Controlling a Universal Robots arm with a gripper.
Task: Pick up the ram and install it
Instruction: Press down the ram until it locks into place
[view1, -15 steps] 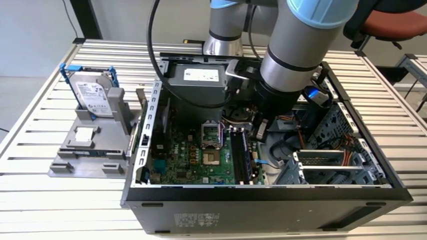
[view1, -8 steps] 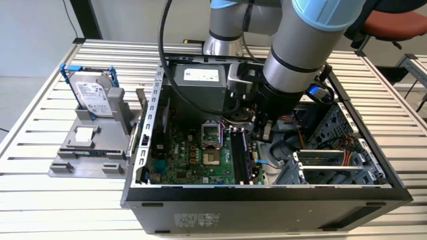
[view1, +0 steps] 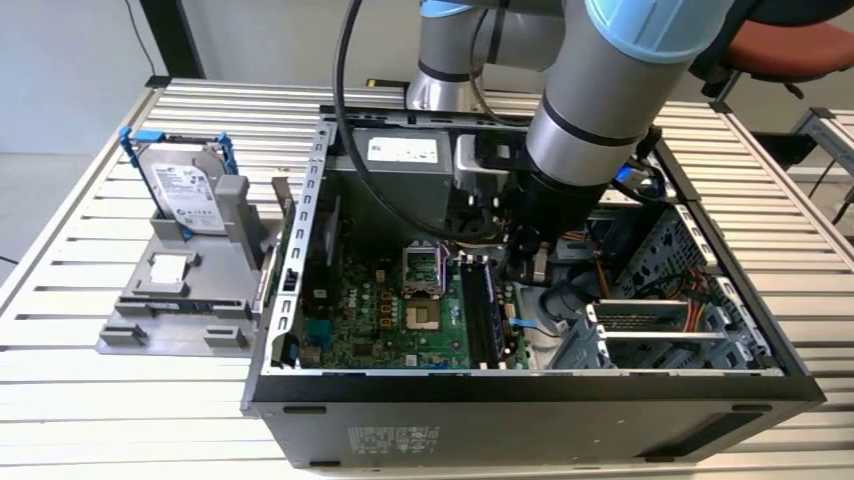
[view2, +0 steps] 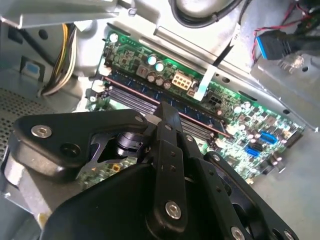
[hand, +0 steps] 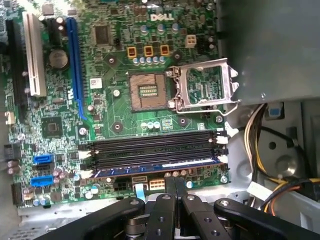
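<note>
In the exterior view the ram (view1: 509, 318) stands in the slots below the arm; in the second wrist view the claw (view2: 167, 107) is pressed together; in the first wrist view the claw's tips touch the ram (hand: 155, 169), lying crosswise.

Arm (view1: 587, 110) inside PC case (view1: 534, 390), gripper hidden.

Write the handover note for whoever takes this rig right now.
Gripper: shut, tips at the upper edge of the ram, inside the open computer case.
Ram: standing in the memory slot nearest the gripper, beside the other black slots on the motherboard.
Done: ram picked up and put into its slot.
Left: whether it is fully seated, with the end clips latched, cannot be told.
</note>
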